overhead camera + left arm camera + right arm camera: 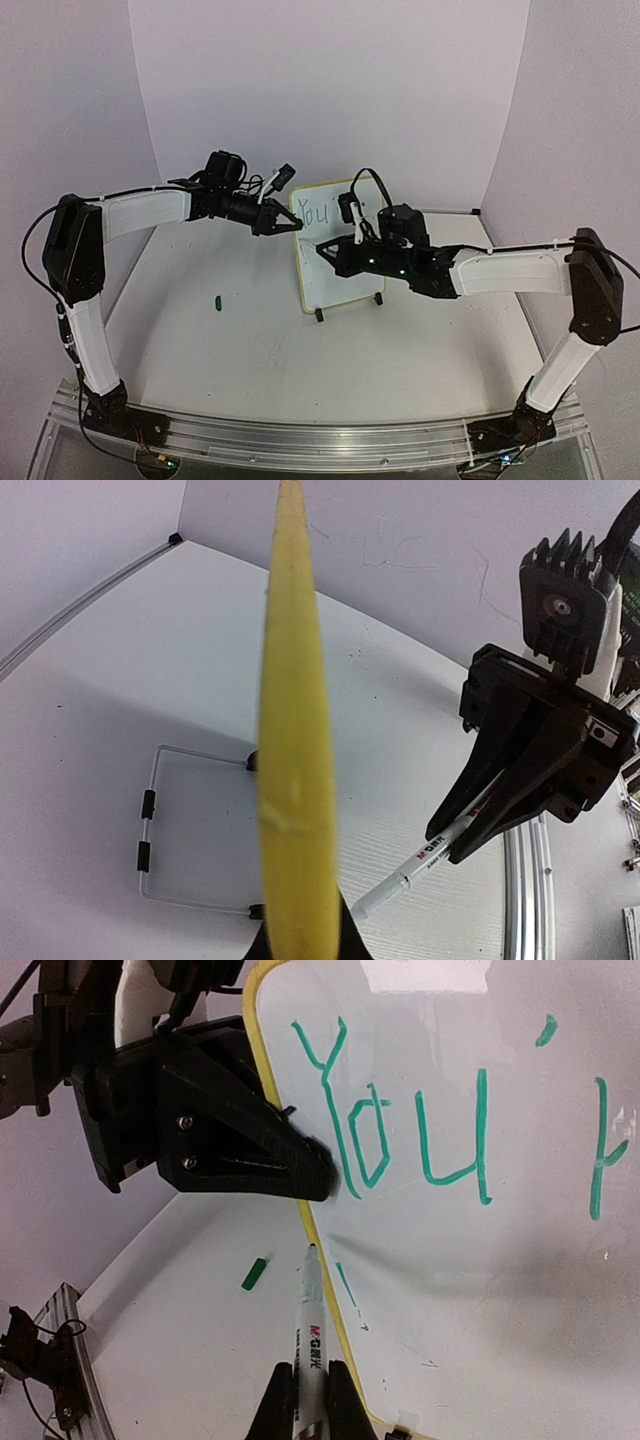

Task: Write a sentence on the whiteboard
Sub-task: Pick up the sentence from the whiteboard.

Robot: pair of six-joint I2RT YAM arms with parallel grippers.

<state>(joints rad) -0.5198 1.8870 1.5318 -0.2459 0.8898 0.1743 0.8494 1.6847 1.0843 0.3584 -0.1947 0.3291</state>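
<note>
The whiteboard stands tilted on its wire stand at mid-table. Green marker words, the sentence, read "You'r" along its top, with a short green stroke lower down by the left frame. My left gripper is shut on the board's yellow frame at the upper left edge. My right gripper is shut on a white marker. The marker's tip sits at the left frame below the "Y"; whether it touches, I cannot tell. In the left wrist view the right gripper shows beside the board with the marker.
A green marker cap lies on the table left of the board, also seen as the cap in the right wrist view. The board's wire stand reaches out behind it. Walls close the table at back and sides.
</note>
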